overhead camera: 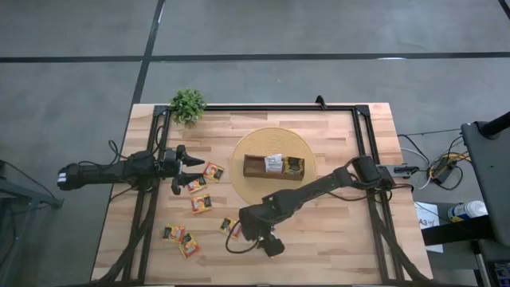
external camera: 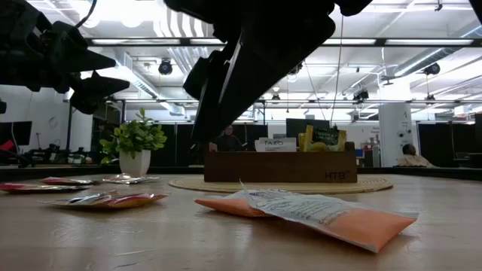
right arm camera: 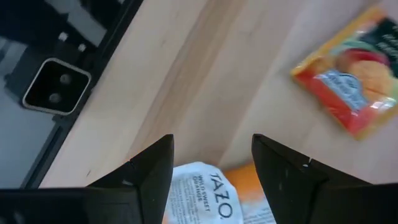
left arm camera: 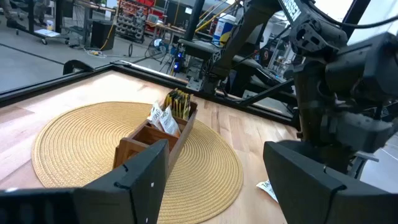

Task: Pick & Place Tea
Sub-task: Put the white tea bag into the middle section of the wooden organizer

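A wooden box [overhead camera: 273, 167] on a round mat [overhead camera: 239, 151] already holds a few tea sachets [overhead camera: 284, 164], while several more [overhead camera: 201, 202] lie scattered on the counter [overhead camera: 335, 239]; the right gripper [right arm camera: 211, 165] hovers, jaws wide, over a white-orange sachet [right arm camera: 205, 193], the left gripper [overhead camera: 187, 169] waiting open nearby.

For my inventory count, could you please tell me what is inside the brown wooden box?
The wooden box holds upright white and dark green-yellow sachets; its left compartment looks empty. How many stand there is hidden.

The white-orange sachet [right arm camera: 208, 193] is cut off by the right wrist view's edge, and from above the right hand [overhead camera: 271, 244] hides it entirely.
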